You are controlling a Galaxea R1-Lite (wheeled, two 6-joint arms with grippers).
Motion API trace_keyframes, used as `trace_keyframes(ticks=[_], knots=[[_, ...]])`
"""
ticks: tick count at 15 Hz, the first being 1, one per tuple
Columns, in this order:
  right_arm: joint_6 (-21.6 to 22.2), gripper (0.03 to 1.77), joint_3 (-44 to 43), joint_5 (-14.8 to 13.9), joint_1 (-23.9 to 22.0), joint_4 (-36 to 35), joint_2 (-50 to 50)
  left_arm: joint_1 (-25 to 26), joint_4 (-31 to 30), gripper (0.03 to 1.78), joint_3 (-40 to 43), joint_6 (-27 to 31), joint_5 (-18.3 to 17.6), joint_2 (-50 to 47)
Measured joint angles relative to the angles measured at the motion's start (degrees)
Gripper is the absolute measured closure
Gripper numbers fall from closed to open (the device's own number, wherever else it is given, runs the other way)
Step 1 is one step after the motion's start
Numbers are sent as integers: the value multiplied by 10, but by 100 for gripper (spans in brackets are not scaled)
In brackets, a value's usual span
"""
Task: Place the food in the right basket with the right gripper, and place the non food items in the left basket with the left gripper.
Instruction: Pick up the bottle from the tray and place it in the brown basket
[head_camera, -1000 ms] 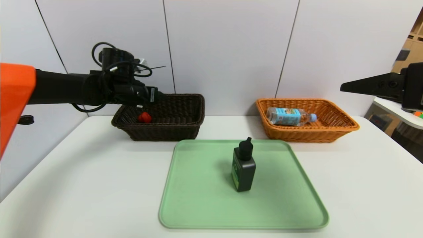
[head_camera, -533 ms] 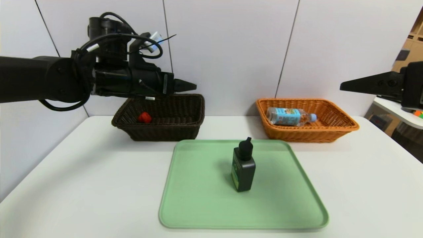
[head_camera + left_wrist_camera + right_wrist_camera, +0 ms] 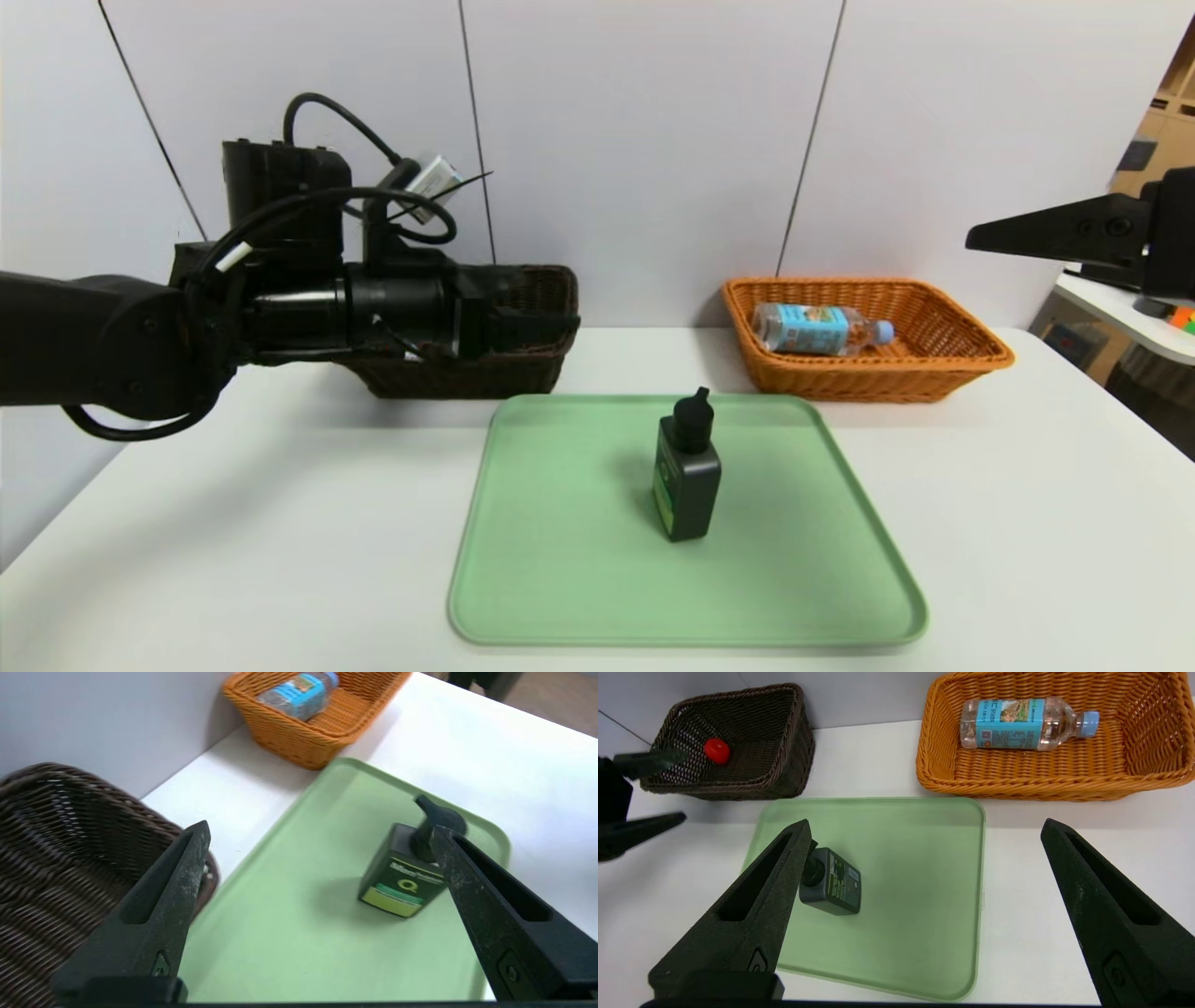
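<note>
Black left gripper (image 3: 551,322) now higher, fwd, fronting dark basket (image 3: 523,369).

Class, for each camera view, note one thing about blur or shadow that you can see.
Head view: the black bottle casts a soft shadow to its left on the green tray. Left wrist view: the dark basket looks motion-blurred. Right wrist view: the water bottle in the orange basket is crisp.

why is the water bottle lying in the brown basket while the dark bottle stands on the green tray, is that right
Not quite. The water bottle lies in the orange basket, as the right wrist view shows; the brown basket holds only a small red thing. The dark bottle does stand on the green tray.
</note>
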Motion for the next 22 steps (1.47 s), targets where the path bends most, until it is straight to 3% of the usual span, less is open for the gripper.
trace_keyframes(ticks=[5,12,16,22], knots=[[4,10,0,2,5,-1,1,-56,-87,13,98,-4,-5,-17],[24,10,-3,8,5,-1,-4,-150,-98,12,127,-7,27,-2],[25,10,-3,8,5,-1,-10,-172,-149,12,128,-9,39,33],[25,10,-1,13,5,0,-16,-175,-152,12,139,-14,58,60]])
